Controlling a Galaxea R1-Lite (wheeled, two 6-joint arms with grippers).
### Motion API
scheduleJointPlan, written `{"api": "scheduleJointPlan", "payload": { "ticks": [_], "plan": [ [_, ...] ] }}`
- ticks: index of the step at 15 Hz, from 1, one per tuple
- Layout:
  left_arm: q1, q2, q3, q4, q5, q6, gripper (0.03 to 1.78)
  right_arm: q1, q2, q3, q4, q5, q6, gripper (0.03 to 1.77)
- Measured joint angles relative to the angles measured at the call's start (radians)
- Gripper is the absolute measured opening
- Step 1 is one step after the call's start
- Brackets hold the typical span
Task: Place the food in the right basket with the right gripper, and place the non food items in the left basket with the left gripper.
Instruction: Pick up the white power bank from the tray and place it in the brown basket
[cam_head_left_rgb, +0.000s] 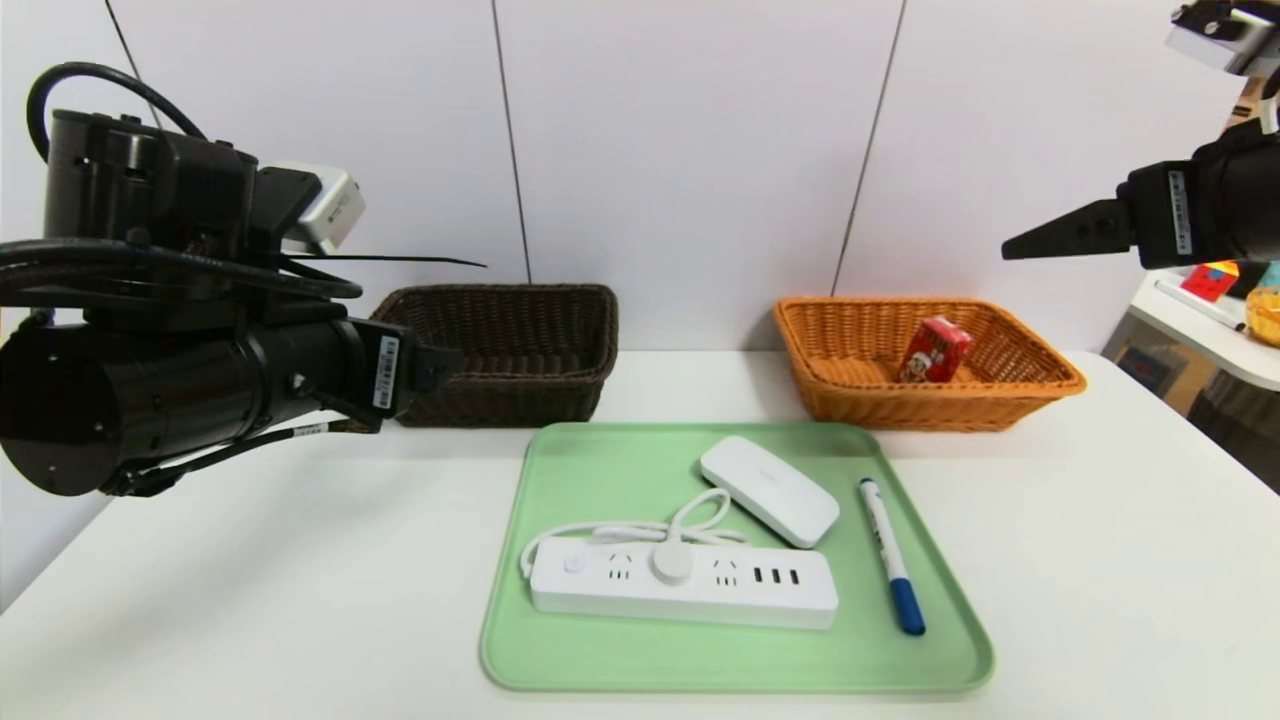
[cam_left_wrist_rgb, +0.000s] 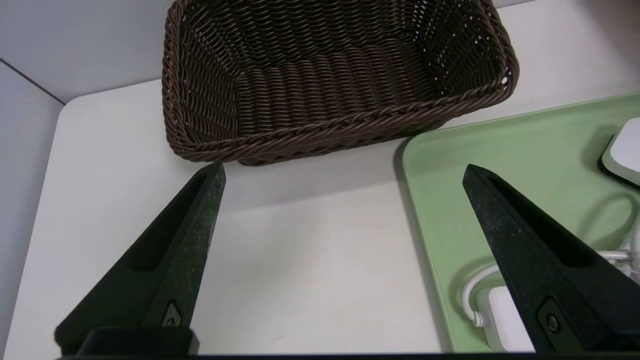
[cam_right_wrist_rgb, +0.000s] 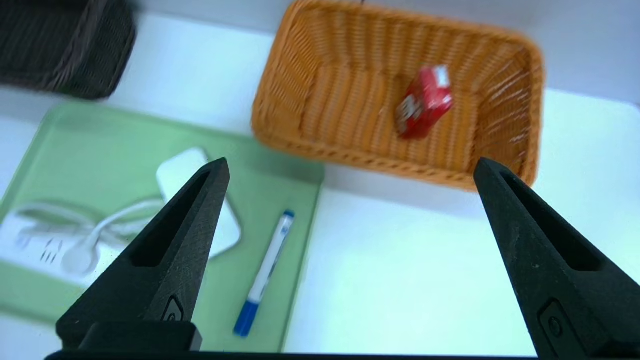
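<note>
Carton (cam_head_left_rgb: 936, 350) sits tilted in my orange basket (cam_head_left_rgb: 845, 400). Right gripper (cam_right_wrist_rgb: 350, 165) released, hanging above the table (cam_head_left_rgb: 300, 600). Strip (cam_head_left_rgb: 683, 585), device (cam_head_left_rgb: 768, 490), marker (cam_head_left_rgb: 892, 556) on the tray (cam_head_left_rgb: 600, 470). Left gripper (cam_left_wrist_rgb: 344, 172) spread, empty, near dark basket (cam_left_wrist_rgb: 330, 125).

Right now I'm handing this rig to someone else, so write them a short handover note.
Left gripper: open, empty, raised near the dark brown woven wicker basket.
Right gripper: open, empty, raised at the right, above the table.
Done: the small red drink carton lies in the orange-tan woven wicker basket.
Left: the white power strip with coiled cord, the flat white rounded device and the white marker with blue cap sit on the green tray; the dark basket holds nothing. Each goes there with the left gripper.
</note>
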Motion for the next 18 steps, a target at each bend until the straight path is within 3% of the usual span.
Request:
{"api": "scheduleJointPlan", "payload": {
  "ticks": [3,5,8,11,18],
  "plan": [
    [-0.02,-0.002,-0.002,0.028,0.001,-0.006,1.69,0.098,0.016,-0.024,0.15,-0.083,0.025,1.69],
    [-0.026,-0.004,-0.002,0.068,0.0,-0.009,1.69,0.131,0.047,-0.029,0.244,-0.11,0.087,1.69],
    [-0.027,-0.007,-0.001,0.083,-0.003,-0.015,1.69,0.163,0.108,-0.03,0.362,-0.106,0.225,1.69],
    [-0.028,-0.007,-0.001,0.082,-0.011,-0.02,1.69,0.196,0.175,-0.027,0.393,-0.101,0.379,1.69],
    [-0.028,-0.009,0.0,0.082,-0.014,-0.047,1.69,0.247,0.29,0.029,0.396,-0.097,0.498,1.69]
  ]
}}
